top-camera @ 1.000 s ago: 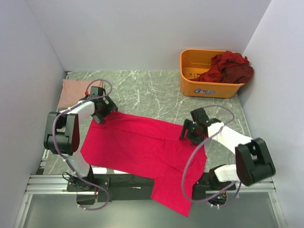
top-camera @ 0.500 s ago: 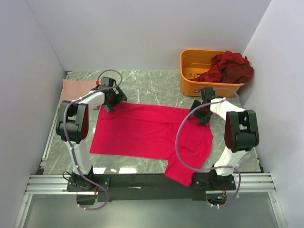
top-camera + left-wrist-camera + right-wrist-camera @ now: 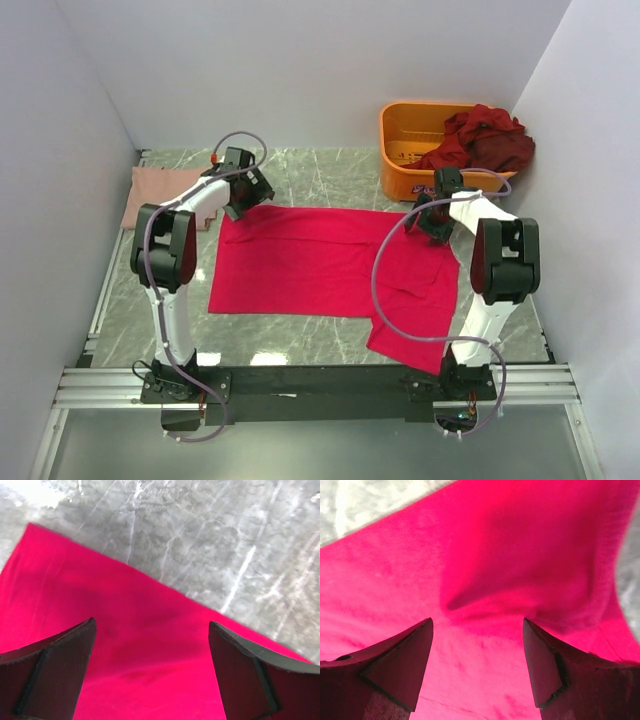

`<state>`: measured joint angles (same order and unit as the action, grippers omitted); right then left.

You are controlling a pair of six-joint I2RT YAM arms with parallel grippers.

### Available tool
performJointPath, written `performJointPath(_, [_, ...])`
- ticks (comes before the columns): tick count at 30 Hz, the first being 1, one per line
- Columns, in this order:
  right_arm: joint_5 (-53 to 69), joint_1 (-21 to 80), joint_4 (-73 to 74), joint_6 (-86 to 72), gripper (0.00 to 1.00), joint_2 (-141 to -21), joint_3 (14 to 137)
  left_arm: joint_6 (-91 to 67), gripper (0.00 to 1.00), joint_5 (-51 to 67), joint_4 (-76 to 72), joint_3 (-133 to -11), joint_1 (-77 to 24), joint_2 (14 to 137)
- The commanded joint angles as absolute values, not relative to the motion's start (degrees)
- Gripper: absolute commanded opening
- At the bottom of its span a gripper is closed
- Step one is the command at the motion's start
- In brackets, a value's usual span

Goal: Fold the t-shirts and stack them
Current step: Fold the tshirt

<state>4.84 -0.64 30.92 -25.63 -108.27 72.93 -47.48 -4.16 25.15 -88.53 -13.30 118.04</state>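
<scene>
Bright-red t-shirt (image 3: 320, 265) lies spread on the surface (image 3: 300, 175), near-left of the orange bin (image 3: 400, 150). Left gripper (image 3: 152, 622) and right gripper (image 3: 478, 620) hover open over its far corners, gripping nothing. A shallow pinch may slip, skewing the fold.

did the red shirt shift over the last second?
Yes. The red t-shirt slid away from the near edge toward the orange bin. Its near corner, earlier draped over the black base rail, now stops short of it.

1 red t-shirt (image 3: 310, 265), 1 pink t-shirt (image 3: 155, 190), 1 maroon bundle (image 3: 485, 140), 1 bin (image 3: 396, 172), 2 arms (image 3: 195, 210) (image 3: 478, 212).
</scene>
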Motion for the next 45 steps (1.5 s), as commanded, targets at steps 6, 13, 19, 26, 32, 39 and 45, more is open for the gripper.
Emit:
performJointPath(6, [-3.9,5.5,29.4,-25.0,0.80,-85.5,61.6,-50.4,0.99,-8.5,27.5,-72.8,-13.4,94.9])
performJointPath(13, [-4.2,11.1,31.5,-31.2,0.81,-62.8,43.9,-58.1,1.00,-14.3,37.9,-50.2,-13.3,72.9])
performJointPath(19, [-1.4,12.3,38.2,-35.9,0.82,-47.0,35.5,-67.7,0.99,-15.5,43.6,-34.4,-12.6,62.1])
performJointPath(26, [-0.3,13.8,45.4,-36.2,0.82,-43.5,35.7,-69.0,0.85,-14.9,37.6,-30.2,-10.6,61.4])
performJointPath(32, [-3.9,18.5,49.3,-39.2,0.82,-44.4,37.1,-67.0,0.47,-11.9,35.2,-30.2,-8.8,68.1])
performJointPath(39, [-4.4,23.9,54.9,-43.2,0.81,-45.3,38.1,-65.1,0.01,-9.3,30.8,-27.8,-8.8,69.9])
performJointPath(45, [-0.2,40.9,58.4,-53.0,0.77,-50.3,33.8,-63.7,0.01,-10.7,32.6,-29.0,-8.8,67.2])
